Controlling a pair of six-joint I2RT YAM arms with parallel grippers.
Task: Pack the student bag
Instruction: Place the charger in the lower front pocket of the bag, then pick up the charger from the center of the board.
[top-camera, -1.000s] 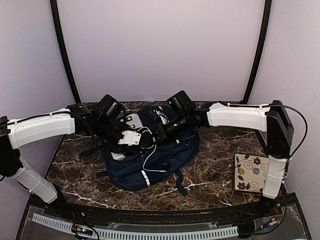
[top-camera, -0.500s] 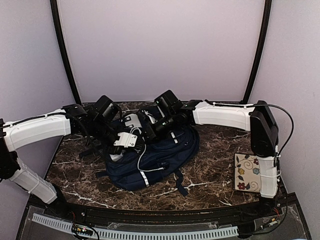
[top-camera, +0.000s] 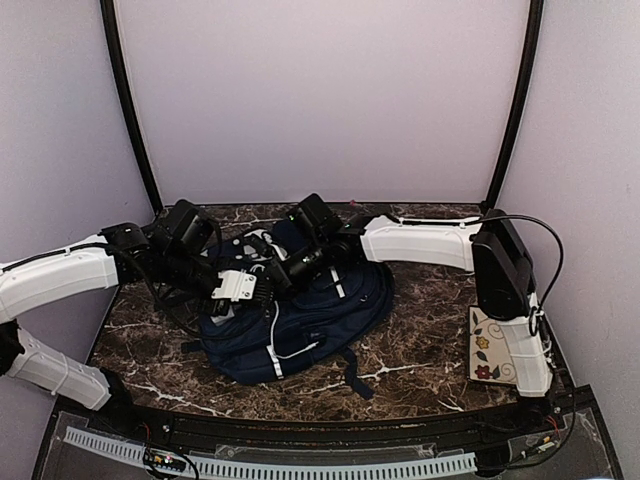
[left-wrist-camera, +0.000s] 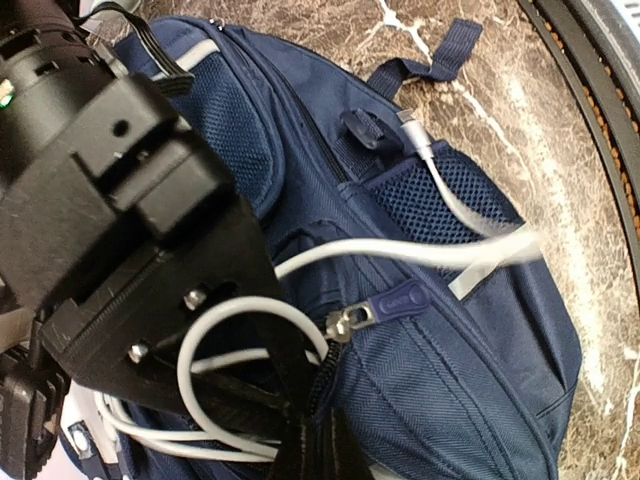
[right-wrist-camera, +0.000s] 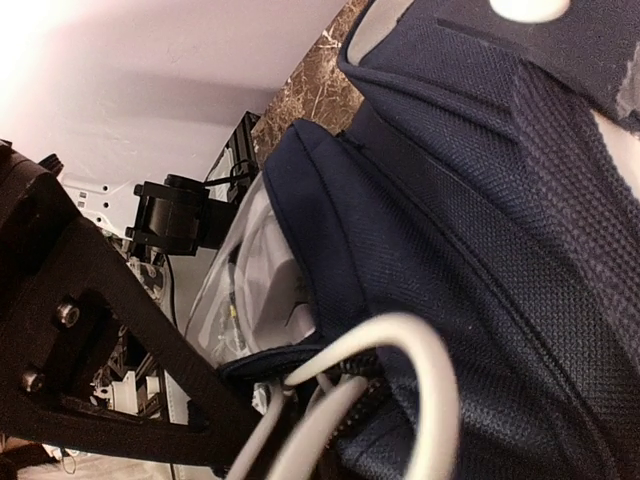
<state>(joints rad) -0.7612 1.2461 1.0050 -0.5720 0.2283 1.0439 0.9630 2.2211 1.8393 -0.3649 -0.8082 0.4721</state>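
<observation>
The student bag (top-camera: 310, 325) lies flat mid-table, navy blue with a thin white stripe; it also fills the left wrist view (left-wrist-camera: 470, 370) and the right wrist view (right-wrist-camera: 480, 200). My left gripper (top-camera: 250, 286) sits at the bag's open top edge, shut on the bag's edge by the zipper. A white charger cable loops round the black fingers (left-wrist-camera: 190, 300) beside a blue zipper pull (left-wrist-camera: 395, 300). My right gripper (top-camera: 284, 267) is at the same opening, shut on the white cable. A clear pouch (right-wrist-camera: 250, 290) shows inside the bag, and cable loops (right-wrist-camera: 420, 340) cross the opening.
A floral notebook (top-camera: 497, 345) lies at the right table edge beside the right arm's base. Black frame posts (top-camera: 130, 110) stand at the back corners. The bag's dark straps (top-camera: 352, 362) trail toward the front. The front rail (top-camera: 300, 465) runs along the near edge.
Both grippers have moved left and slightly nearer. The bag's top has shifted left with them, and the white cable has gone along with the right gripper.
</observation>
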